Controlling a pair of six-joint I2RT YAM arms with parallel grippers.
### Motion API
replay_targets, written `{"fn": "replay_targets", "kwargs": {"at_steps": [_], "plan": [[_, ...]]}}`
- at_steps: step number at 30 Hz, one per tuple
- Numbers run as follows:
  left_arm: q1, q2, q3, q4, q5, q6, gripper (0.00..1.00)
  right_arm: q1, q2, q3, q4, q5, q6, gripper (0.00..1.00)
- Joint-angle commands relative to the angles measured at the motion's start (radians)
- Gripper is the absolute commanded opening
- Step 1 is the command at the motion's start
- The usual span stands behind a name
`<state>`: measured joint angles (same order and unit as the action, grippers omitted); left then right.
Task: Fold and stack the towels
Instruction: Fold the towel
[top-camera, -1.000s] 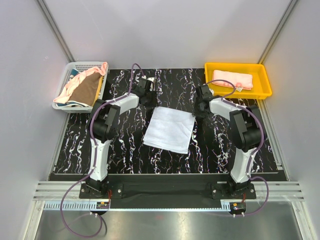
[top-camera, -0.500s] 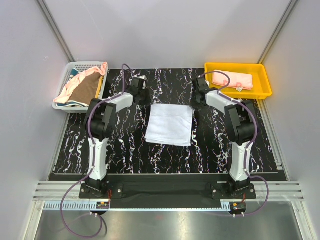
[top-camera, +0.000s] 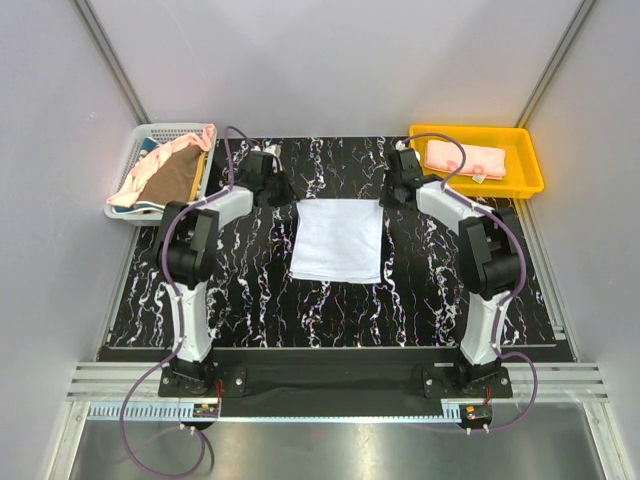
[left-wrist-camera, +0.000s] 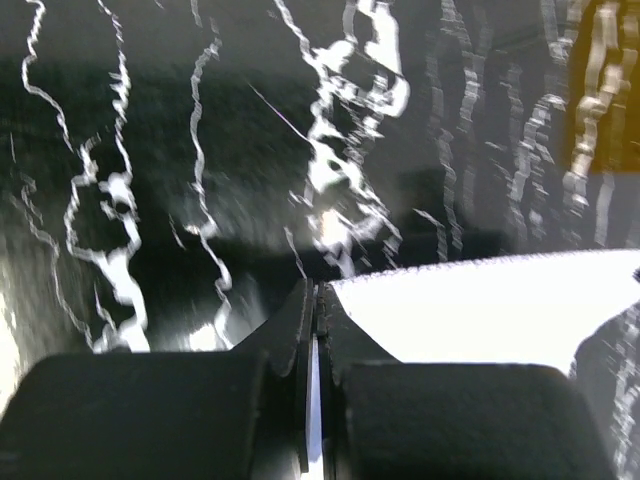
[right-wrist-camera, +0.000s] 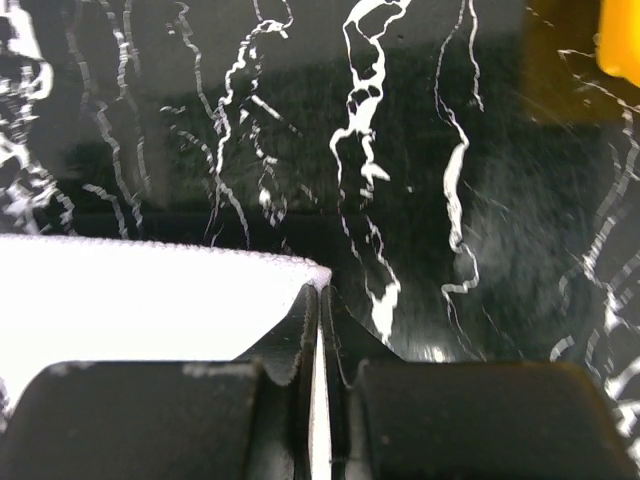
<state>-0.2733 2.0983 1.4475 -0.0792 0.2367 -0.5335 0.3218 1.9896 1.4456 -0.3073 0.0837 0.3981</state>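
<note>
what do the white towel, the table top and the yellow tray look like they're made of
white towel: soft woven cloth, matte; its edge looks finely nubbed in the right wrist view, probably terry.
table top: black with white veins like marble, glossy with reflections; may be printed laminate.
yellow tray: smooth moulded plastic, even colour, slight sheen.

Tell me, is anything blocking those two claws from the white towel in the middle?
Nothing visible does. The left gripper and the right gripper are each shut on a far corner of the white towel, whose far edge is held up off the table.
</note>
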Motion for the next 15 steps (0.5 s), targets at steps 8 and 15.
{"fn": "replay_targets", "kwargs": {"at_steps": [8, 15], "plan": [[-0.004, -0.273, -0.243, 0.168, -0.01, -0.045, 0.0, -0.006, -0.265, -0.181, 0.074, -0.022, 0.03, 0.06], [-0.049, -0.365, -0.386, 0.196, -0.04, -0.059, 0.0, 0.014, -0.388, -0.332, 0.106, -0.048, 0.068, 0.06]]}}
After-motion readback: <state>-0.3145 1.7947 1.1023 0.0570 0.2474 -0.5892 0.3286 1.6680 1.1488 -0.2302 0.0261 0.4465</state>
